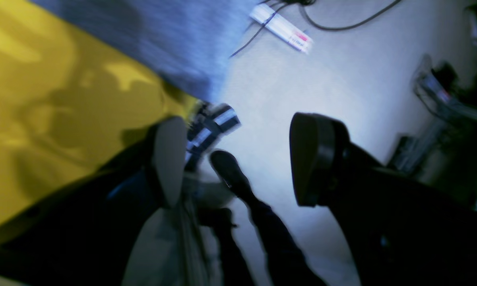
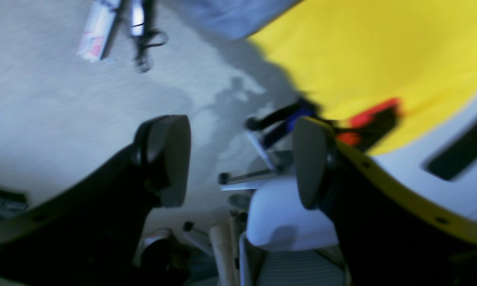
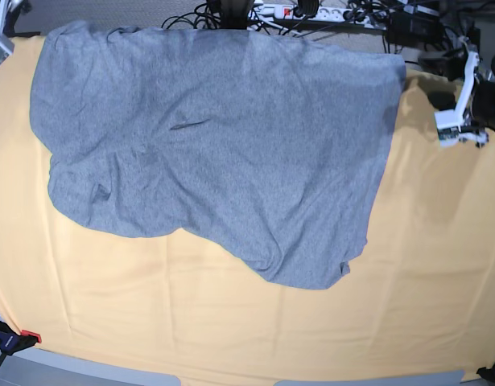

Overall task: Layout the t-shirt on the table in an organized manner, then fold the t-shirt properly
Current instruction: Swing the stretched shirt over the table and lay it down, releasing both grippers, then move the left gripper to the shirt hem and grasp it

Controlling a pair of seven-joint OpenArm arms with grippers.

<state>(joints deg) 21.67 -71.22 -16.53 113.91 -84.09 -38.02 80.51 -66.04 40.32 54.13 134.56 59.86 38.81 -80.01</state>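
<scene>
Both pincers, left pincer (image 1: 234,159) and right pincer (image 2: 242,159), stood wide and empty beyond the table (image 3: 231,338); the t-shirt (image 3: 223,145) lay rumpled there. I judged smoothing the bunched hem first wisest.

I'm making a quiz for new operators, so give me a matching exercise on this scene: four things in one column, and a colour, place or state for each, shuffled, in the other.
Things:
1. t-shirt
2. table
3. left gripper
4. power strip

Descriptions:
A. open, nothing between the jaws
B. grey, spread rumpled over the far part of the table
C. white, on the floor with cables
D. covered in pale yellow-orange cloth

Pairs: 1-B, 2-D, 3-A, 4-C
</scene>
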